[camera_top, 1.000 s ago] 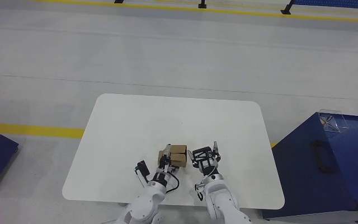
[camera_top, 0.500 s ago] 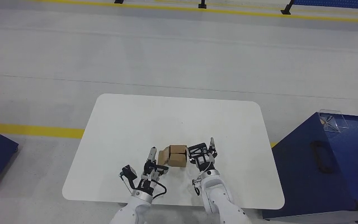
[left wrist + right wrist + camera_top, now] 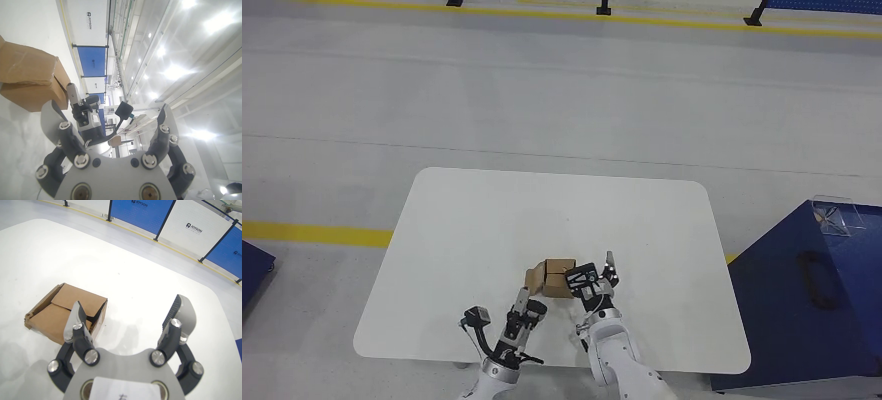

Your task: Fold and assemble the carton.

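Top view gives me the white, round-cornered worktop as the biggest thing in front of me, and the brown carton sits flat on it, about midway across and toward my near edge. Its top flaps are folded inward over one another but not flush: a dark gap shows along one side and at the corner nearest my right hand. That hand is just beside the carton on its right, spread wide and holding nothing. From the right wrist view one of its fingers lies over the carton's near corner, though I cannot tell whether it touches the cardboard. My left hand is closer to the worktop's front edge, near the carton's left side but apart from it, tilted upward, likewise spread wide with nothing between its fingers.
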`<state>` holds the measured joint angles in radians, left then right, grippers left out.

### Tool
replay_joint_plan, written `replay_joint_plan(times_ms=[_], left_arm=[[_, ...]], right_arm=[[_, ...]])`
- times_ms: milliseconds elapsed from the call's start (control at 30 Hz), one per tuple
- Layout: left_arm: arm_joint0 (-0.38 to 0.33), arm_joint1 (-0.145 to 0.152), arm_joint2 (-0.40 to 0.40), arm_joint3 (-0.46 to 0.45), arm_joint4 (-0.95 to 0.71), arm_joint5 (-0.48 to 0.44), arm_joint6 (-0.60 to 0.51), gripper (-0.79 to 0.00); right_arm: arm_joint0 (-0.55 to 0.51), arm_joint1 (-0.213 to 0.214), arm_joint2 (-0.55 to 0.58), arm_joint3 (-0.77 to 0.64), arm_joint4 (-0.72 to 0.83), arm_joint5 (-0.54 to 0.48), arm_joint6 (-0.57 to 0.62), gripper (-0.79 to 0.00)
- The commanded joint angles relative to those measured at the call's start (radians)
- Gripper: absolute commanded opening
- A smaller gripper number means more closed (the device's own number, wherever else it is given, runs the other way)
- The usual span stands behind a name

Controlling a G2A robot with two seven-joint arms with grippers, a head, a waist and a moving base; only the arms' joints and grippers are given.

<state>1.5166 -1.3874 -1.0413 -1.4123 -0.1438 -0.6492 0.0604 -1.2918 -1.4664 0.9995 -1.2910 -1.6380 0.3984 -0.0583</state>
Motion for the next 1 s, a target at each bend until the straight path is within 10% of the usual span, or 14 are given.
replay_joint_plan(times_ms=[0, 967], left_arm=[[-0.021, -0.006, 0.007, 0.032, -0.001, 0.005, 0.017, 0.000], [-0.187, -0.088, 0.071, 0.310, -0.133, 0.050, 0.122, 0.000]], right_arm=[[0.003, -0.003, -0.001, 0.006, 0.001, 0.003, -0.003, 0.000], [0.000, -0.023, 0.018, 0.008, -0.020, 0.005, 0.061, 0.000]])
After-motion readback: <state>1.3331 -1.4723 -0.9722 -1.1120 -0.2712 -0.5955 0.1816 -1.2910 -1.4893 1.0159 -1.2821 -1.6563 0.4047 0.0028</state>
